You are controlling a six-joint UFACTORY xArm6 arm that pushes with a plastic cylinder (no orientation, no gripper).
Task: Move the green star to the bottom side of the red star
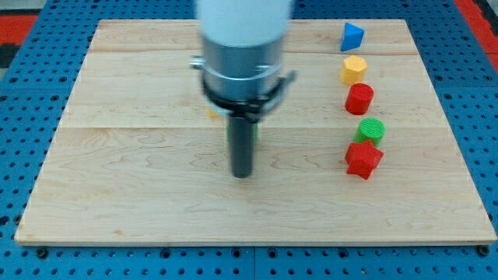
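Behind my rod: a sliver of green (254, 132) shows at the rod's right edge and a scrap of yellow-orange (212, 113) at the left under the collar — both mostly hidden, shapes impossible to tell.
Green star: I cannot say for sure where it is; the green sliver behind the rod may be it, but too little shows.
My tip (242, 174): resting on the surface near the middle, well apart from the column of blocks at the view's right.
Hand: none — my arm ends in a plain dark rod, holding nothing.
Cut off: my arm's pale upper body runs out of the view's top.
Right column, top to bottom: blue block (352, 36), angular; yellow block (353, 69), roughly hexagonal; red cylinder (359, 99); green cylinder (371, 130); red star (363, 159).
Contacts: the green cylinder sits just above the red star, touching or nearly so.
Below the red star: bare wood.
Surface (140, 194): pale wooden board of joined planks.
Surroundings: blue perforated panel (31, 93) around the board, with red at the top corners.
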